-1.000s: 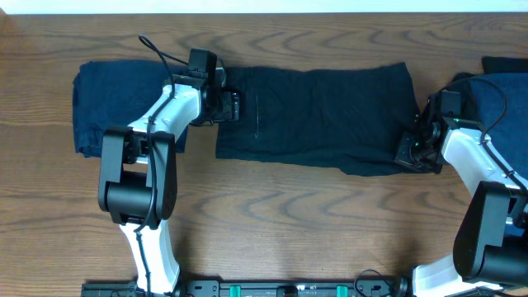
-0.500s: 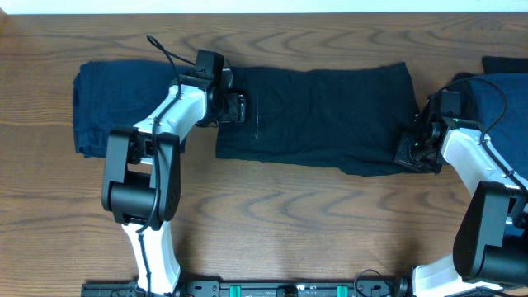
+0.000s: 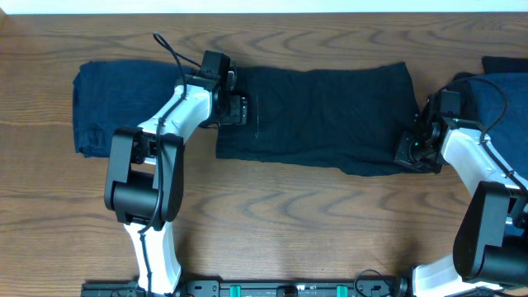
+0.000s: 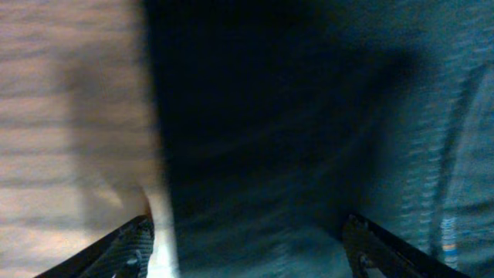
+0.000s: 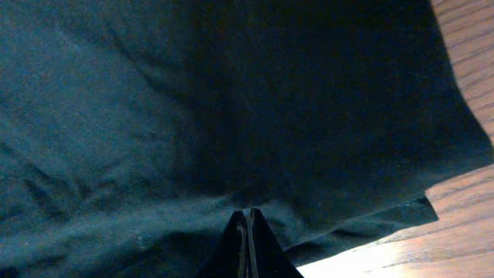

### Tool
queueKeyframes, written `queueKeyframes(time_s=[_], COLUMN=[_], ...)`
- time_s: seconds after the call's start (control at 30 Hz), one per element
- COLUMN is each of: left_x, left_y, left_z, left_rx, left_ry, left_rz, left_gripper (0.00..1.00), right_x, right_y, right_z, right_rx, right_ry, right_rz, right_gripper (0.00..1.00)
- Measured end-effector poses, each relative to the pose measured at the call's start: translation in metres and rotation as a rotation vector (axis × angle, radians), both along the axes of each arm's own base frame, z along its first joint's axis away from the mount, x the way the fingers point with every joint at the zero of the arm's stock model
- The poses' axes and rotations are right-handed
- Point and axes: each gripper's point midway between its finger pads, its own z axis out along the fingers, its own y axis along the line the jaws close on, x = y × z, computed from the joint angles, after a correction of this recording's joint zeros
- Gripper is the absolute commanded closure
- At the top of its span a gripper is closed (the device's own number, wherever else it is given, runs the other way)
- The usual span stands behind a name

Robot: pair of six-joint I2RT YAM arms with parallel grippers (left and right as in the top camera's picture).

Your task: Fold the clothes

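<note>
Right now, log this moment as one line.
left end effector: open over black garment left edge | right end effector: shut on its right corner

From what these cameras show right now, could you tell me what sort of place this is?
Probably a robotics lab bench rather than a home: a left arm and right arm stand at the near edge of a wood-grain table, working on a black garment beside a folded navy garment.
</note>
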Motion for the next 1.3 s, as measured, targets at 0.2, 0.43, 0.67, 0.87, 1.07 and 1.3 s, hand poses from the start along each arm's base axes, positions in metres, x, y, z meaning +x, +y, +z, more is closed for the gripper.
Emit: queueKeyframes(time_s=[0.2, 0.43, 0.67, 0.87, 1.07, 1.3], left_x=[0.025, 0.067, 0.077, 0.084, 0.113, 0.113], left_y=[0.003, -0.013, -0.03, -0.033, -0.041, -0.041], left_z=[0.058, 0.165, 0.118, 0.058, 0.034, 0.004], left_rx=[0.01, -0.083, -0.086, -0.071, -0.096, -0.09], left_ry=[-0.155, -0.491, -0.441, -0.37, -0.455, -0.423], left_rz=[0.02, 0.013, -0.016, -0.018, -0.019, -0.02], left_gripper=[0.94, 0.94, 0.94, 0.94, 0.94, 0.94], right_x=[0.0, 0.0, 0.0, 0.002, 0.003, 0.002], right_y=[0.0, 0.0, 0.0, 0.0, 0.0, 0.0], right_z=[0.0, 0.0, 0.0, 0.0, 0.0, 0.0], right_rx=[0.0, 0.0, 0.0, -0.001, -0.002, -0.001], right_ry=[0.0, 0.0, -0.001, -0.009, -0.011, -0.01], right_rz=[0.0, 0.0, 0.0, 0.0, 0.0, 0.0], right_gripper=[0.97, 0.97, 0.97, 0.97, 0.97, 0.97])
